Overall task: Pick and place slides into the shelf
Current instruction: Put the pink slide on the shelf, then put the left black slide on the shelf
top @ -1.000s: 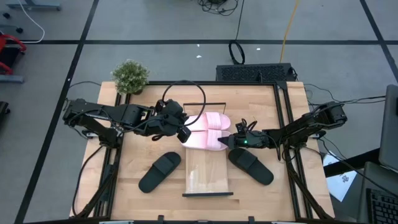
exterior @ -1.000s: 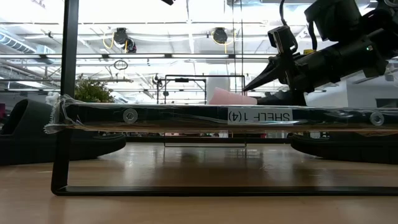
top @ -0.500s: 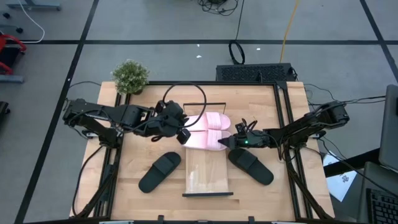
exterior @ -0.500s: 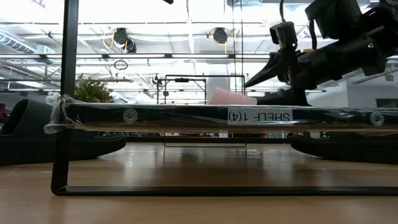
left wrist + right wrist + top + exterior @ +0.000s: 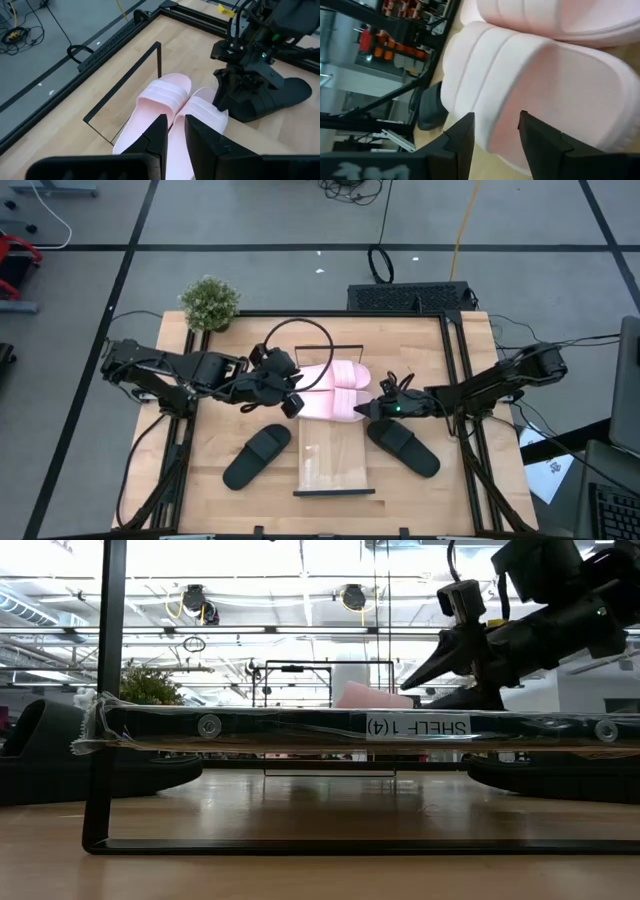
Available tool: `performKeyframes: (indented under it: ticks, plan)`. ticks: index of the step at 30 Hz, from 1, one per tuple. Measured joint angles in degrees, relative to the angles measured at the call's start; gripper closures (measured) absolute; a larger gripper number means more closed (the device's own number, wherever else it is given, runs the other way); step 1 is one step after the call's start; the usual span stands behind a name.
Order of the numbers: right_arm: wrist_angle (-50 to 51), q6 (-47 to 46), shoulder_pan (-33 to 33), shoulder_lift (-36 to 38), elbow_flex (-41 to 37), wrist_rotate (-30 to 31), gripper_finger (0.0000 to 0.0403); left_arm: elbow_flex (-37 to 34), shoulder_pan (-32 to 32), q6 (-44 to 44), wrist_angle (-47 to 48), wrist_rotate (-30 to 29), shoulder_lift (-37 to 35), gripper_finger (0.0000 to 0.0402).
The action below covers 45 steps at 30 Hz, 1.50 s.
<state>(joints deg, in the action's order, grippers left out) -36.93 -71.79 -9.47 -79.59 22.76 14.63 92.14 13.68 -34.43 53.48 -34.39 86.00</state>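
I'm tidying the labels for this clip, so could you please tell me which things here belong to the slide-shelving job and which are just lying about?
Part of the job:
- two pink slides, on the shelf
- black slide, on the table
- black slide, on the table
- shelf
- left gripper
- right gripper

Just lying about:
- potted plant
- black cable loop, on the floor

You have a light wooden counter with a black frame around it. On it stands the shelf, a narrow wooden board on thin black bars, running from the near edge toward the middle. Two pink slides lie side by side on its far end. One black slide lies on the counter left of the shelf, another black slide right of it. A small potted plant sits at the far left corner.
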Motion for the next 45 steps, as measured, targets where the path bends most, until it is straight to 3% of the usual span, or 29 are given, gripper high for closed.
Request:
performKeyframes:
  ticks: [8,13,16,21,23,28,35,45]
  plan:
    - [12.8,0.4,0.0,11.3,0.1,0.1,0.0261,0.0,1.2,1.1,0.0,0.1,0.0,0.0339]
    - [21.7,2.7,0.0,20.7,0.1,-1.8,0.0261,0.0,2.1,-2.5,-0.3,0.0,0.0,0.0339]
    - [29.5,3.6,0.0,26.9,0.1,-7.3,0.0261,0.0,3.1,-4.6,-0.9,0.1,0.0,0.0339]
    - [42.7,3.5,-0.1,37.5,0.0,-21.5,0.0261,0.0,5.4,-6.8,-1.3,1.3,0.0,0.0339]
    - [47.0,3.1,-0.8,41.5,0.1,-23.7,0.0261,0.0,6.4,-9.6,-1.3,1.4,0.0,0.0339]
    - [56.9,1.7,-3.8,50.3,0.1,-23.8,0.0261,0.0,9.9,-20.3,-1.3,1.1,0.0,0.0339]
    - [64.4,-4.6,-11.6,58.2,0.1,-22.8,0.0261,0.0,14.5,-30.0,-1.2,-4.9,1.0,0.0339]
    - [64.8,-5.3,-20.7,60.0,0.0,-9.8,0.0261,0.0,15.7,-31.6,0.3,-8.7,1.0,0.0339]
